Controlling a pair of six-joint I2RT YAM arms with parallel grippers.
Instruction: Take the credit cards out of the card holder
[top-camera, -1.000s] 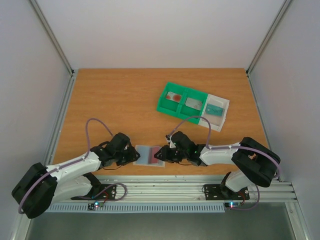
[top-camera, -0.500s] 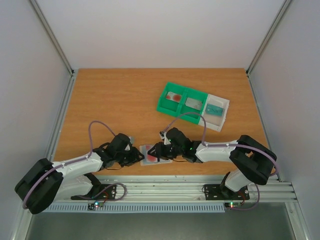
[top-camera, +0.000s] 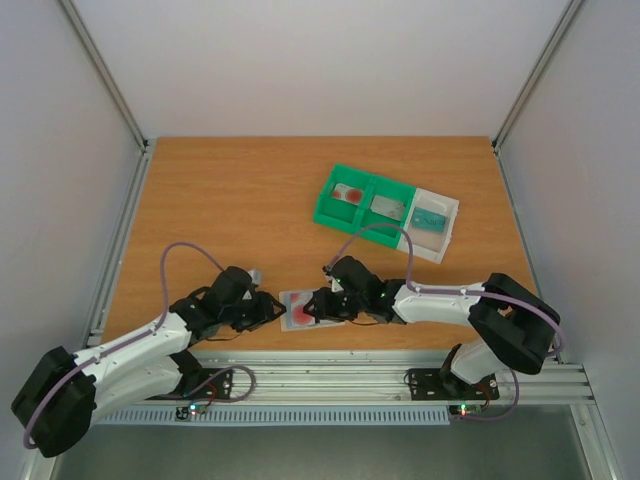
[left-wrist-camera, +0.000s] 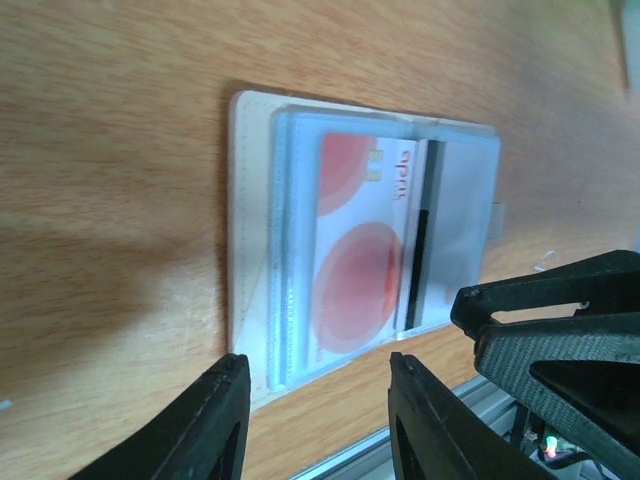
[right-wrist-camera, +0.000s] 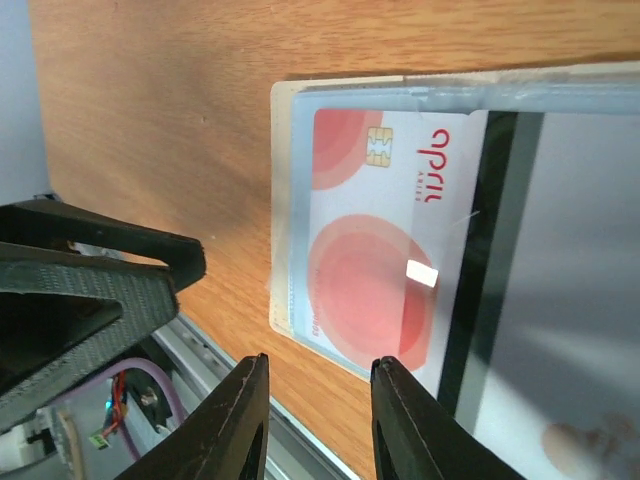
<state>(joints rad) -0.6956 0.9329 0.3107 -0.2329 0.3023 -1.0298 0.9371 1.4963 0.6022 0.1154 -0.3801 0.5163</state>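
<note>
- Extraction has not begun: both credit cards (left-wrist-camera: 365, 260) sit inside the card holder (top-camera: 300, 310), which lies opened flat on the table (top-camera: 250, 200), close to its near edge and between the two arms.
- Left gripper (top-camera: 268, 311) faces the holder's left edge. Its fingers (left-wrist-camera: 225, 420) are apart with nothing clamped between them, and the holder's edge lies just off the tips.
- Right gripper (top-camera: 320, 305) hangs low over the holder's right side, jaws likewise parted and empty (a corner of the sleeve shows in the gap, but I cannot tell whether it is touched).
- Next move, as I judge it: one gripper pins the holder down while the other pinches an exposed card edge and slides it sideways out of its sleeve. The thin edge and the slick sleeve leave little to bite on, so the holder may drag along.
- Holder: a beige outer panel shows as a rim around grey-blue translucent sleeves, with a small closure tab (left-wrist-camera: 497, 218) on one side.
- Cards: a pale card with red discs and a chip (right-wrist-camera: 375, 270), and beside it a card with a dark stripe (right-wrist-camera: 560, 250).
</note>
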